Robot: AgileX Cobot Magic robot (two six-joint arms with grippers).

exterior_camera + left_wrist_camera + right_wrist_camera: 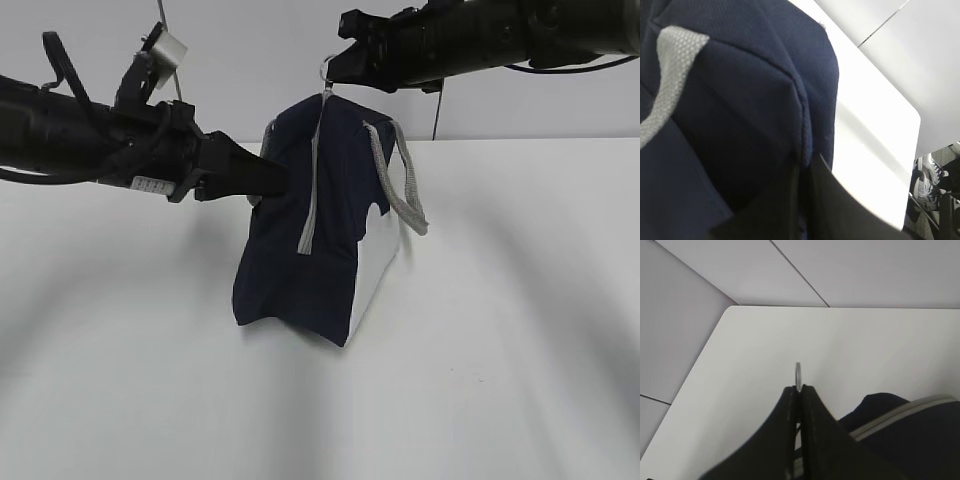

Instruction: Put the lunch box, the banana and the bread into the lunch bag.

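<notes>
Soft navy-blue fabric lunch bag (pixel 320 250) with grey webbing handles (pixel 405 185) and a white end panel (pixel 375 270) stands mid-desk on the plain white desk (pixel 520 350), its top pulled up and its bottom edge slanting, lower on the right. Left end effector (pixel 275 180) comes in from the left at the bag's upper left edge; jaws pressed together on a fold of navy fabric, and the left wrist view shows cloth pinched between the black fingers (pixel 840 210). Right end effector (pixel 335 68) reaches in from the upper right above the bag, jaws fully together on a small metal ring (pixel 798 375) at the top of a grey strip (pixel 312 180) that hangs down the bag's near face; can't tell whether that strip is zipper tape or a pull strap. Nothing else on the desk in any view. Pale wall behind, with a thin vertical line near the right handle. Off the desk's far edge in the left wrist view, a pair of white-and-grey sneakers. Bag interior not visible from any camera, so contents unknown. Whether the zipper is open can't be made out. Left wrist view is mostly filled by navy cloth and one grey handle. Both arms' rear sections are cut off by the frame edges.
</notes>
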